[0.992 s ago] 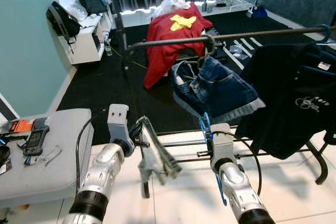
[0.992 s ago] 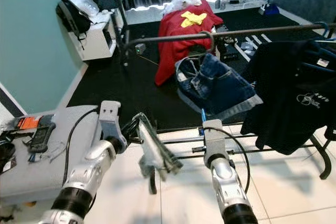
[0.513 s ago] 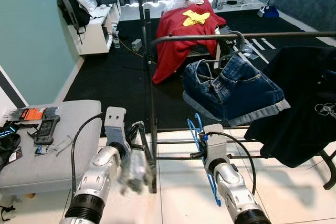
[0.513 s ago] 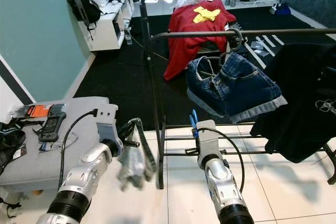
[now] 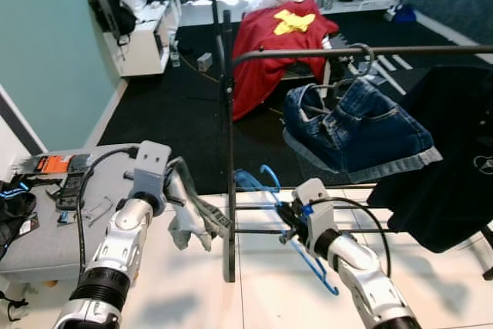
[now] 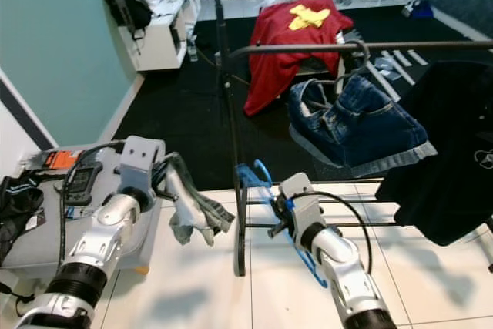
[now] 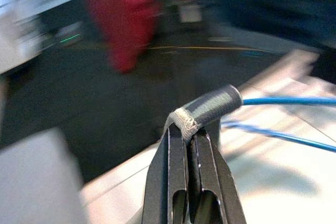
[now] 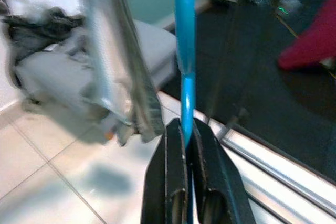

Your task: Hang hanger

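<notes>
Room: white tiled floor [image 5: 431, 267] nearest me, black carpet [image 5: 166, 125] beyond, teal wall on my left.
Right claw [image 8: 185, 129]: my fingers pressed together on the thin bar of the blue hanger [image 5: 286, 216]; the bar runs straight up between them in my right wrist view.
Hanger position: held low over the tiles, just in front of the black clothes rack [image 5: 228, 190], its hook end near the upright post; not on the top rail [image 5: 347, 52].
Left claw [image 7: 187, 135]: my fingers closed on a fold of the grey garment [image 5: 189, 209], which droops below the grip to my left of the post.
Rack load: denim shorts [image 5: 358, 132] hanging from the rail, a black shirt [image 5: 454, 159] further to my right.
Behind rack: red cloth with a yellow patch [image 5: 269, 48] draped over something on the carpet.
Left side: grey bench [image 5: 46, 229] carrying small items, a black backpack [image 5: 112, 9] on a white shelf unit.
</notes>
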You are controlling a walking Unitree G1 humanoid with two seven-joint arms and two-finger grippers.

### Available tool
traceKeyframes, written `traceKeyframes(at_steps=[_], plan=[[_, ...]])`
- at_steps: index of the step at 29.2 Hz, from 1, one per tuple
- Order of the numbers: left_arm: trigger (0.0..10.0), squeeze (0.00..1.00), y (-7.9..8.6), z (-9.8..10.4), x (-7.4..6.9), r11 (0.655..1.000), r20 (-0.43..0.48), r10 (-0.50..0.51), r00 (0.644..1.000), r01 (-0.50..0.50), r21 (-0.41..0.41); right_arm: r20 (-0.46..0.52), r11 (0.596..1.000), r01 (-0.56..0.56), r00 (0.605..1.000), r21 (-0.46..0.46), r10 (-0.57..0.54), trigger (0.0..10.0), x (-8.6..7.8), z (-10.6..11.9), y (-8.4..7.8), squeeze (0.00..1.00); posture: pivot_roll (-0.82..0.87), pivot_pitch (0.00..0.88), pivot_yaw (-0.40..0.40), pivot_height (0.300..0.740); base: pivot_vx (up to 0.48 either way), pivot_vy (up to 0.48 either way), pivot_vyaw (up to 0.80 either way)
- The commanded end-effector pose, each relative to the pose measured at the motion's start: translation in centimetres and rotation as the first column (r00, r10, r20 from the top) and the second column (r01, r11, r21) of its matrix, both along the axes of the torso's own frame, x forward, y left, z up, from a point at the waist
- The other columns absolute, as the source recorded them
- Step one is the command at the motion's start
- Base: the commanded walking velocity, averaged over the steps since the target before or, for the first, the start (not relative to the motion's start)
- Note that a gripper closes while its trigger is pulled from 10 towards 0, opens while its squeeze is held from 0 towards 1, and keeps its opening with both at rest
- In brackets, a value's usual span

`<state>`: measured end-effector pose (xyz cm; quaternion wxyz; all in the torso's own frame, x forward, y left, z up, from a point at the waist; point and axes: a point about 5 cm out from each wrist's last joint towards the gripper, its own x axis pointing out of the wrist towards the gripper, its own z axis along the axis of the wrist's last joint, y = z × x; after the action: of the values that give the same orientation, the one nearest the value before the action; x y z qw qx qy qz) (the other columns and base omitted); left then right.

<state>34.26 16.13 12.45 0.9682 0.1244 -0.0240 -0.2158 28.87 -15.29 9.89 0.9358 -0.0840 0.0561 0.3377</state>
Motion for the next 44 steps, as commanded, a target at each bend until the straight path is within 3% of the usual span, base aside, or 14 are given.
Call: traceKeyframes(at_steps=[1, 8, 10, 12, 15, 16, 17, 21, 23, 32, 34, 38, 42, 44], plan=[[10.0, 0.0, 0.2, 0.3, 0.0, 0.997, 0.009, -0.076, 0.997, 0.076, 0.03, 0.008, 0.998, -0.046, 0.999, 0.035, 0.046, 10.0, -0.3, 0.4, 0.4, 0.0, -0.09, 0.013, 0.083, 0.74, 0.0, 0.0, 0.0], [10.0, 0.0, -0.3, 1.1, -0.2, 0.977, 0.025, -0.212, 0.977, 0.211, 0.045, 0.005, 0.987, -0.144, 0.99, 0.069, 0.144, 10.0, -1.4, 1.3, -0.2, 0.0, -0.09, 0.004, 0.106, 0.74, 0.0, 0.0, 0.0], [10.0, 0.0, -0.6, 1.4, -0.7, 0.94, 0.021, -0.337, 0.941, 0.335, 0.069, 0.009, 0.972, -0.205, 0.979, 0.115, 0.205, 10.0, -2.4, 2.4, -0.7, 0.0, -0.11, 0.004, 0.116, 0.74, 0.0, 0.0, 0.0], [10.0, 0.0, -0.6, 1.4, -0.7, 0.94, 0.021, -0.337, 0.941, 0.335, 0.069, 0.009, 0.972, -0.205, 0.979, 0.115, 0.205, 10.0, -2.4, 2.4, -0.7, 0.0, -0.11, 0.004, 0.116, 0.74, 0.0, 0.0, 0.0], [10.0, 0.0, -0.3, 1.0, -1.0, 0.904, -0.005, -0.406, 0.914, 0.402, 0.149, 0.003, 0.959, -0.253, 0.967, 0.128, 0.255, 10.0, -3.4, 3.1, -1.2, 0.0, -0.11, 0.008, 0.116, 0.74, 0.0, 0.0, 0.0], [10.0, 0.0, -0.3, 1.0, -1.0, 0.904, -0.005, -0.406, 0.914, 0.402, 0.149, 0.003, 0.959, -0.253, 0.967, 0.128, 0.255, 10.0, -3.4, 3.1, -1.2, 0.0, -0.11, 0.008, 0.116, 0.74, 0.0, 0.0, 0.0], [10.0, 0.0, 0.7, 0.8, -1.0, 0.889, -0.025, -0.406, 0.914, 0.401, 0.223, -0.021, 0.958, -0.28, 0.959, 0.068, 0.282, 10.0, -4.1, 2.9, -1.8, 0.0, -0.1, 0.012, 0.114, 0.74, 0.0, 0.0, 0.0], [10.0, 0.0, 1.5, 0.8, -1.0, 0.878, -0.033, -0.401, 0.916, 0.394, 0.272, -0.053, 0.953, -0.302, 0.952, 0.013, 0.302, 10.0, -4.7, 2.6, -2.4, 0.0, -0.1, 0.013, 0.113, 0.74, 0.0, 0.0, 0.0], [10.0, 0.0, 3.0, 1.3, -0.9, 0.877, -0.013, -0.365, 0.931, 0.349, 0.331, -0.166, 0.93, -0.356, 0.926, -0.093, 0.338, 10.0, -5.7, 1.7, -3.6, 0.0, -0.1, 0.018, 0.112, 0.74, 0.0, 0.0, 0.0], [10.0, 0.0, 3.2, 2.5, -0.7, 0.902, 0.051, -0.357, 0.933, 0.33, 0.279, -0.276, 0.904, -0.427, 0.872, -0.027, 0.404, 10.0, -7.1, 1.6, -3.5, 0.0, -0.09, 0.022, 0.112, 0.74, 0.0, 0.0, 0.0], [10.0, 0.0, 3.2, 2.7, -0.6, 0.902, 0.057, -0.36, 0.931, 0.332, 0.276, -0.315, 0.893, -0.449, 0.842, 0.039, 0.438, 10.0, -8.0, 2.0, -3.6, 0.0, -0.1, 0.03, 0.118, 0.74, 0.0, 0.0, 0.0], [10.0, 0.0, 3.4, 2.8, -0.4, 0.902, 0.051, -0.364, 0.93, 0.338, 0.27, -0.31, 0.895, -0.444, 0.844, 0.055, 0.438, 10.0, -8.2, 2.3, -3.9, 0.0, -0.1, 0.032, 0.125, 0.74, 0.0, 0.0, 0.0], [10.0, 0.0, 3.5, 2.7, -0.4, 0.884, 0.024, -0.399, 0.917, 0.377, 0.276, -0.186, 0.934, -0.358, 0.919, -0.017, 0.349, 10.0, -6.9, 2.9, -4.7, 0.0, -0.1, 0.038, 0.117, 0.74, 0.0, 0.0, 0.0], [10.0, 0.0, 3.6, 2.6, -0.4, 0.883, 0.022, -0.395, 0.919, 0.373, 0.286, -0.154, 0.936, -0.349, 0.928, -0.04, 0.339, 10.0, -6.6, 3.3, -4.7, 0.0, -0.1, 0.035, 0.114, 0.74, 0.0, 0.0, 0.0]])
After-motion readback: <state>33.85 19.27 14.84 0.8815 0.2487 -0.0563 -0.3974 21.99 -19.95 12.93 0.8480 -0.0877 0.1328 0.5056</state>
